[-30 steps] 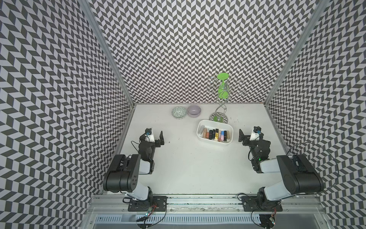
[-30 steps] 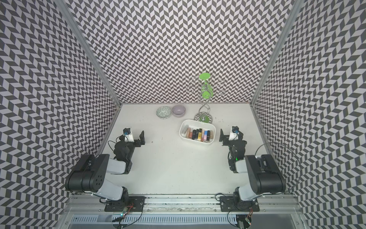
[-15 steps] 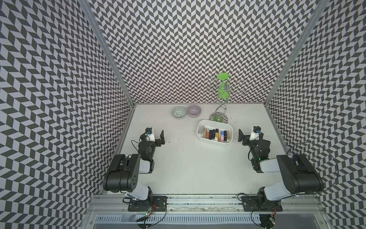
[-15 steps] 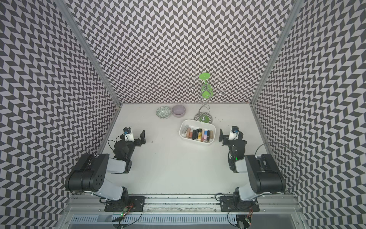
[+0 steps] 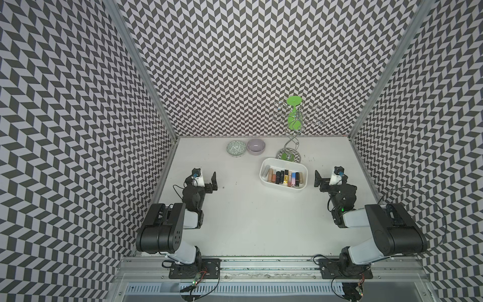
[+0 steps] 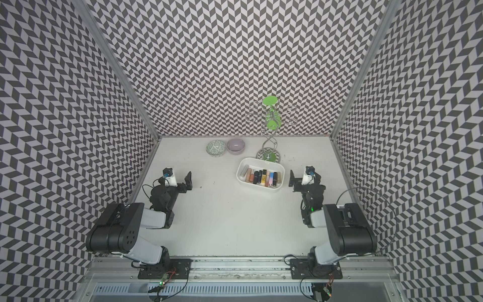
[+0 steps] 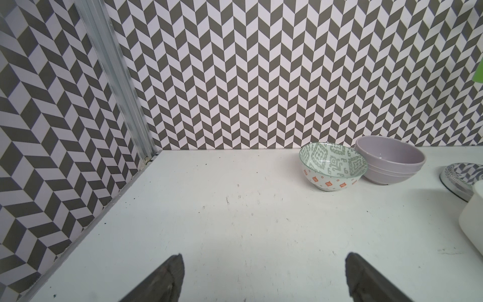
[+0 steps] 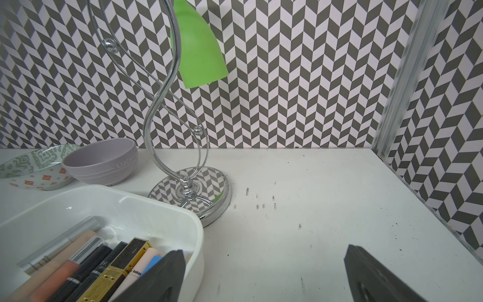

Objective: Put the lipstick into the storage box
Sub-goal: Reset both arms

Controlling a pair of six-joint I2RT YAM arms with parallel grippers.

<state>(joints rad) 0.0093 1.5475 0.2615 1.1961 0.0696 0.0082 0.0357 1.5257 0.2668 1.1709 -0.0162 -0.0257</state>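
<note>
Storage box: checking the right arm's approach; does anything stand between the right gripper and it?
Nothing visible does. Only bare table lies between the right gripper and the storage box; the chrome stand sits behind the box.

The left arm (image 5: 167, 232) and right arm (image 5: 394, 232) pair bulky black joint housings with white links. Thin black cables (image 5: 402, 188) trail alongside; white camera blocks (image 5: 199, 180) top the wrists; base plates (image 5: 194, 269) are black.

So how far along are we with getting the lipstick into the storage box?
Done: a row of lipsticks lies inside the storage box, and no lipstick shows on the table in any view.
In hand: nothing. The left gripper and the right gripper are both open and empty.
Left: apparently nothing, as far as these views show.
</note>
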